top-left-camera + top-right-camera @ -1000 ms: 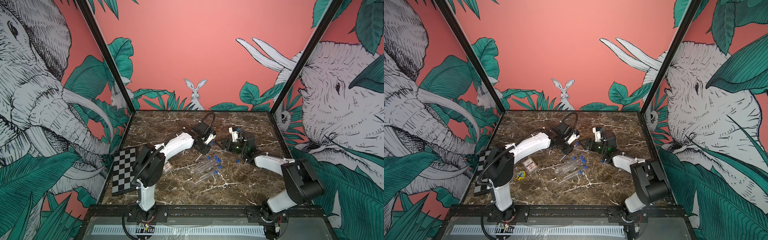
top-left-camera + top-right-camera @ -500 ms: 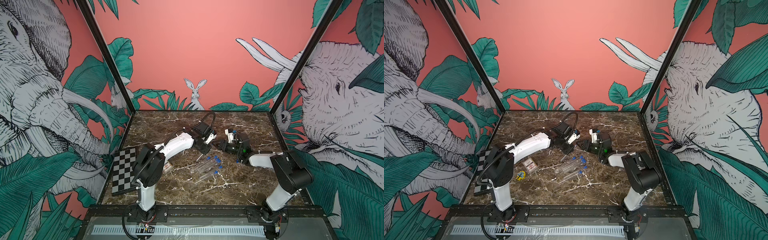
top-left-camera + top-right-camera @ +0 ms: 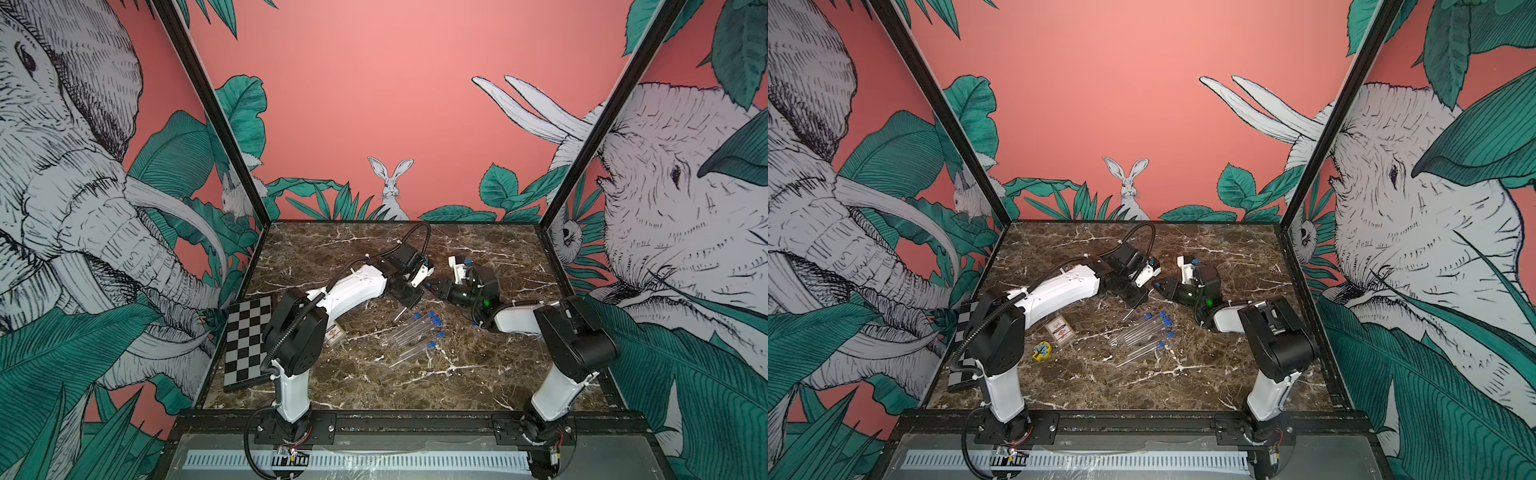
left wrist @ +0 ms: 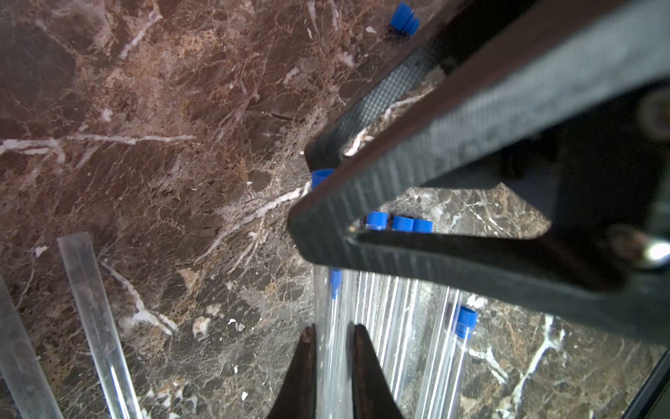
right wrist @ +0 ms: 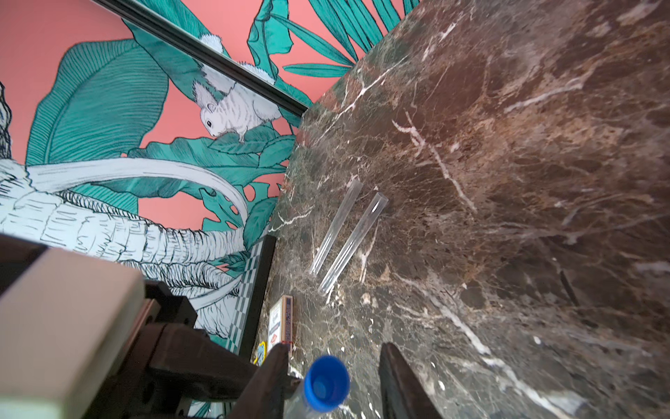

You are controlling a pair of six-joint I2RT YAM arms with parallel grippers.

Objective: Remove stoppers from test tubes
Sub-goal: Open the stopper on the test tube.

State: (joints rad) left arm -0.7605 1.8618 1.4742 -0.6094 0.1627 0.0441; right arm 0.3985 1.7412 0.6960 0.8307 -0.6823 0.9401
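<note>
My left gripper is shut on a clear test tube and holds it slanted above the marble, also seen in a top view as the left gripper. The tube's blue stopper sits between the fingers of my right gripper. That gripper is open, one finger close against the stopper and a gap at the other. In both top views the right gripper meets the left one. Several stoppered test tubes lie mid-table. Two bare test tubes lie apart. A loose stopper rests on the marble.
A checkerboard leans at the left edge of the table. A flat clear card case and a small yellow object lie near the left arm's base. Printed walls close in three sides.
My right gripper has swung left to the left gripper, and its jaws have narrowed around the held tube's stopper. The left arm and its tube have stayed put.
</note>
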